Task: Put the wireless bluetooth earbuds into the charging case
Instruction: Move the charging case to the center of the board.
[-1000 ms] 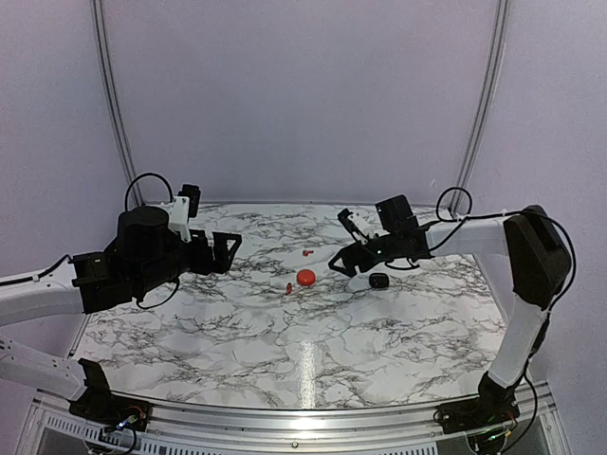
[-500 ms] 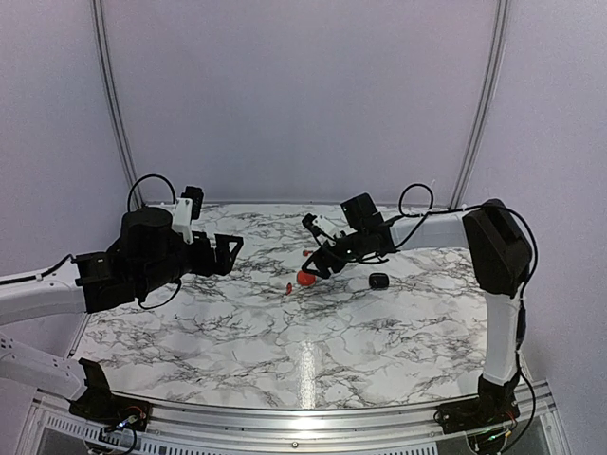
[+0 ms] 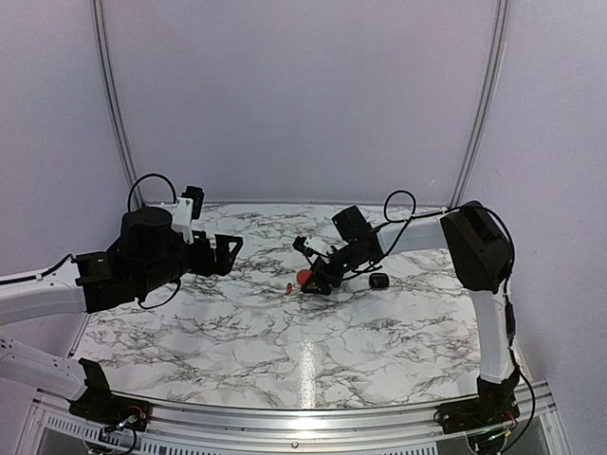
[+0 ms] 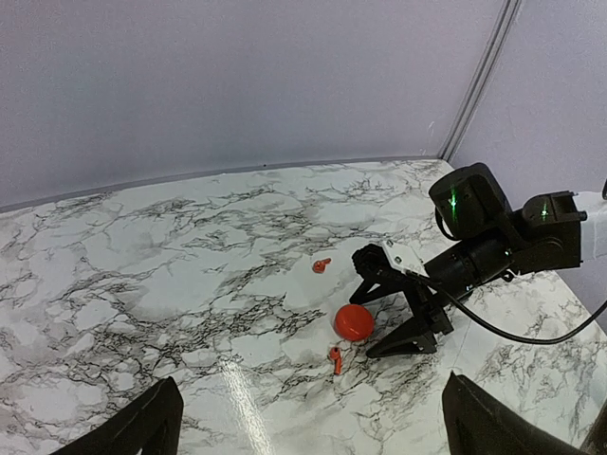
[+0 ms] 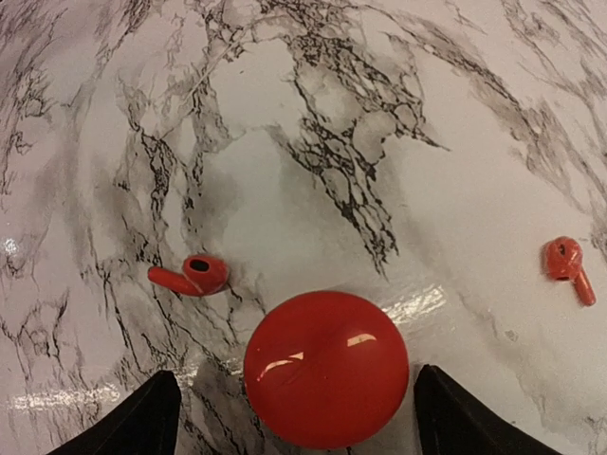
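While your right gripper (image 5: 296, 373) hangs with jaws wide astride the red case (image 5: 325, 368), touching neither side, one red earbud (image 5: 188, 275) lies just beside the case and a second earbud (image 5: 567, 265) lies farther off, all near the middle of the tabletop (image 5: 398, 114). Your left gripper (image 4: 310, 381) stands fully open, empty, toward the left edge.
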Action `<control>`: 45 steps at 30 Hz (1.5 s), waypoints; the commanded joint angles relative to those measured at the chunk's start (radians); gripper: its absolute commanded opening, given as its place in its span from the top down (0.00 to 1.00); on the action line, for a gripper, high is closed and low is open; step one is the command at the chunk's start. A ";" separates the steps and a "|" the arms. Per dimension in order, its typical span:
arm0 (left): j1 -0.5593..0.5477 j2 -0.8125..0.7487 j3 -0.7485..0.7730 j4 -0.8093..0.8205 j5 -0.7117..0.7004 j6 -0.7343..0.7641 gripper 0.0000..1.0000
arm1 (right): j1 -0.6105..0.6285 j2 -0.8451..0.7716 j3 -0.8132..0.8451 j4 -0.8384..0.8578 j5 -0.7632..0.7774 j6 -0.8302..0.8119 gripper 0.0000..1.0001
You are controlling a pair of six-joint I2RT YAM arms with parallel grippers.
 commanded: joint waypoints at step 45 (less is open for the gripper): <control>0.061 -0.019 -0.061 0.028 0.072 -0.057 0.01 | 0.185 -0.174 -0.203 -0.099 0.111 -0.114 0.33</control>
